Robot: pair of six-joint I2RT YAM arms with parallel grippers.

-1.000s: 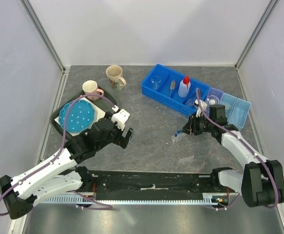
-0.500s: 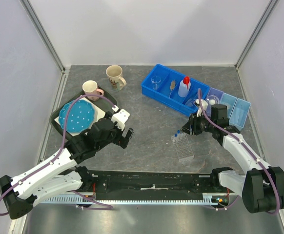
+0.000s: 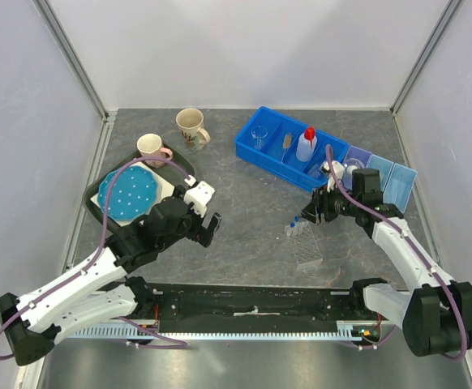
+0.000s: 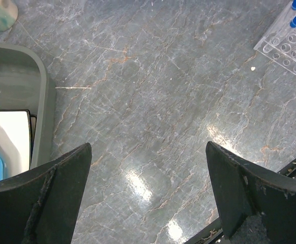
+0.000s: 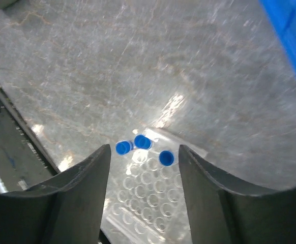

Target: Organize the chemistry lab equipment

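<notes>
A clear tube rack (image 3: 306,245) lies on the grey table right of centre, with three blue-capped tubes (image 5: 143,142) standing at its far end. My right gripper (image 3: 307,217) hovers just above those tubes. In the right wrist view the right gripper (image 5: 144,148) is open, its fingers either side of the caps and touching none. My left gripper (image 3: 212,227) hangs wide open over bare table, and the left wrist view shows nothing in the left gripper (image 4: 148,152). A white squeeze bottle (image 3: 305,144), a small beaker (image 3: 259,136) and a thin brush (image 3: 286,146) sit in the blue bin (image 3: 256,156).
Pale blue trays (image 3: 392,185) adjoin the bin on the right. A beige mug (image 3: 190,126) and a pink mug (image 3: 152,148) stand at the back left. A blue dotted plate (image 3: 128,194) rests in a dark tray (image 3: 92,197). The rack's corner (image 4: 290,51) shows top right in the left wrist view.
The right gripper's jaws have spread apart and it has risen slightly above the rack, leaving the tubes standing there. The left arm has not moved.
</notes>
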